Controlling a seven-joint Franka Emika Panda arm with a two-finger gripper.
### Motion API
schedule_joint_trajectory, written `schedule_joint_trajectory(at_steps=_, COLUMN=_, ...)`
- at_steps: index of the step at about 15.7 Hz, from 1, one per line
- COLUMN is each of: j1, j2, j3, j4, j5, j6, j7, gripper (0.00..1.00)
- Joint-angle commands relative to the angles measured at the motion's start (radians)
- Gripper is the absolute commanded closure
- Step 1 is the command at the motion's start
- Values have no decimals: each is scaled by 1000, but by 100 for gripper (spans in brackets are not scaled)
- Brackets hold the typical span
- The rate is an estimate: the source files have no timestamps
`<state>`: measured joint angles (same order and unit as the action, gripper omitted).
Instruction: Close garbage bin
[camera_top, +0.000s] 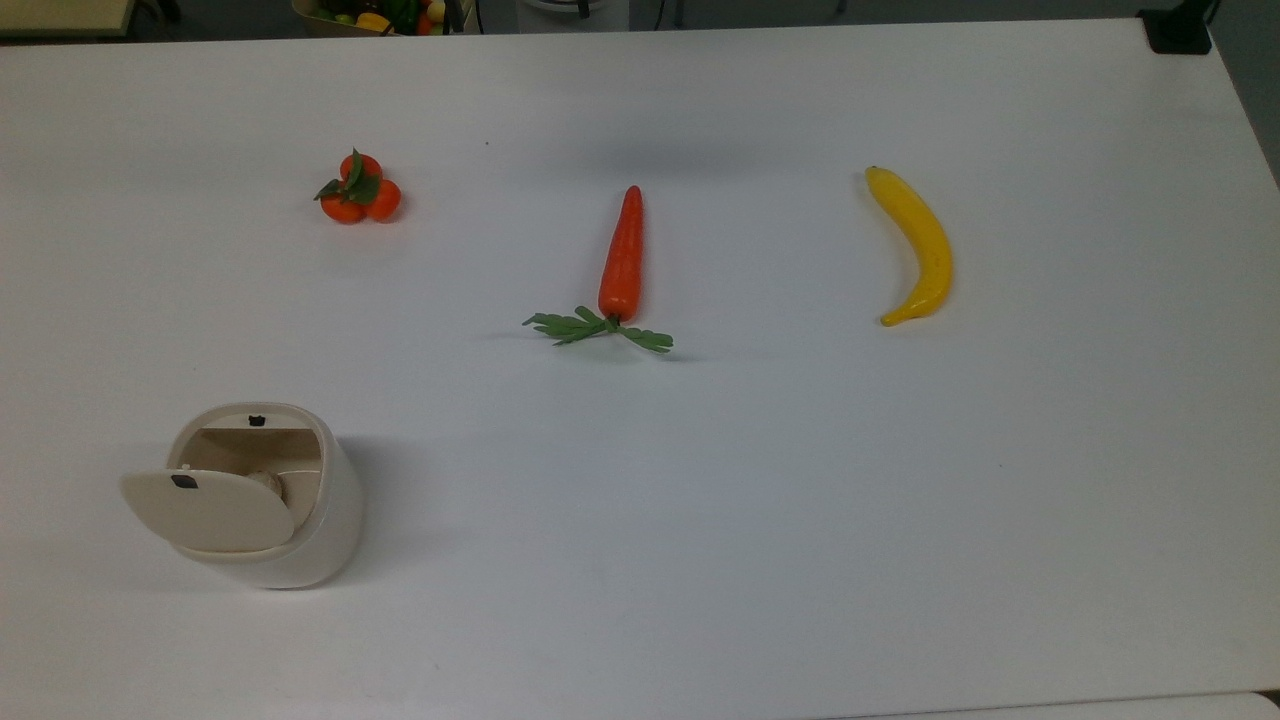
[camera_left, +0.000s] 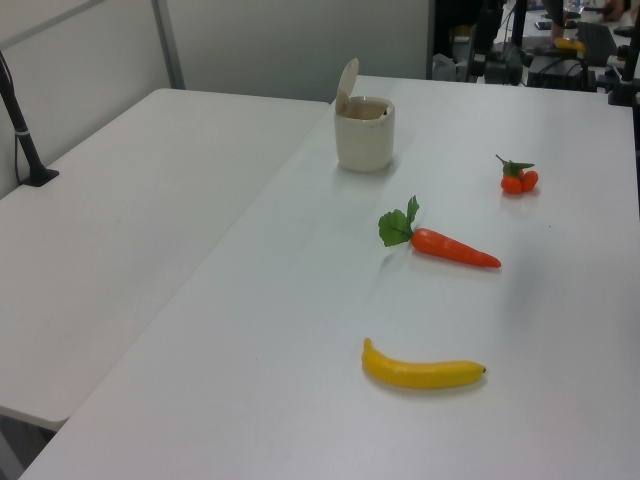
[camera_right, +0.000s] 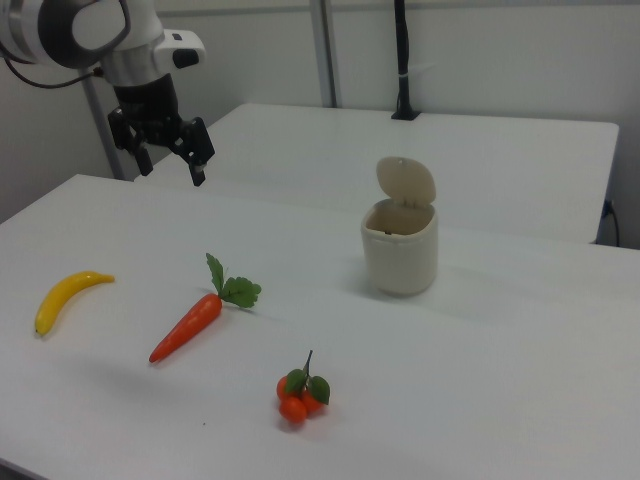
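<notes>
Step in hand: approach, nothing done on the lid yet. Garbage bin (camera_right: 400, 255) sits on the white worktop (camera_right: 520, 330) with its lid (camera_right: 406, 181) swung up and standing near upright on the hinge, mouth open.

End effector (camera_right: 172, 160) hangs in the air well apart from the bin, at the right view's upper left, above the worktop's far edge. Fingers spread, nothing between them.

Where the bin is: the top view's lower left corner (camera_top: 262, 495), well clear of the other props. Nearest is the tomato cluster (camera_top: 360, 190), then the carrot (camera_top: 621, 258), with the banana (camera_top: 915, 245) furthest off.

Next move, my read: travel across to the bin, come in behind or above the raised lid's free edge, push it forward and down over the opening. Contact is a push, no grasp needed. The bin looks light, so a sideways shove could slide or tip it; keep the force mostly downward once the lid passes vertical.

View differences:
- Right view gives the arm plus the lid face-on.
- Top view looks into the bin: a pale rounded object (camera_top: 268, 485) inside, a black mark on the lid (camera_top: 185, 481) and another on the far rim (camera_top: 256, 420).
- Left view has the lid edge-on (camera_left: 346, 86), which gives the best read of its tilt.
</notes>
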<state>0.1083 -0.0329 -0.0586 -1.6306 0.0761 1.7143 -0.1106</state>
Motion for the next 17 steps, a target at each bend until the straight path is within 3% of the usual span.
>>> schedule_joint_trajectory(at_steps=1, j1=5, j2=-12, j3=-6, j4=-18, j5=5, j6=25, j7=-9, gripper=0)
schedule_joint_trajectory(at_steps=14, j1=5, j2=-10, j3=-7, j4=-17, j5=11, j6=27, j7=-20, gripper=0)
schedule_joint_trajectory(at_steps=17, j1=5, j2=-9, j3=-9, j4=-18, j5=13, j6=27, j7=-37, gripper=35)
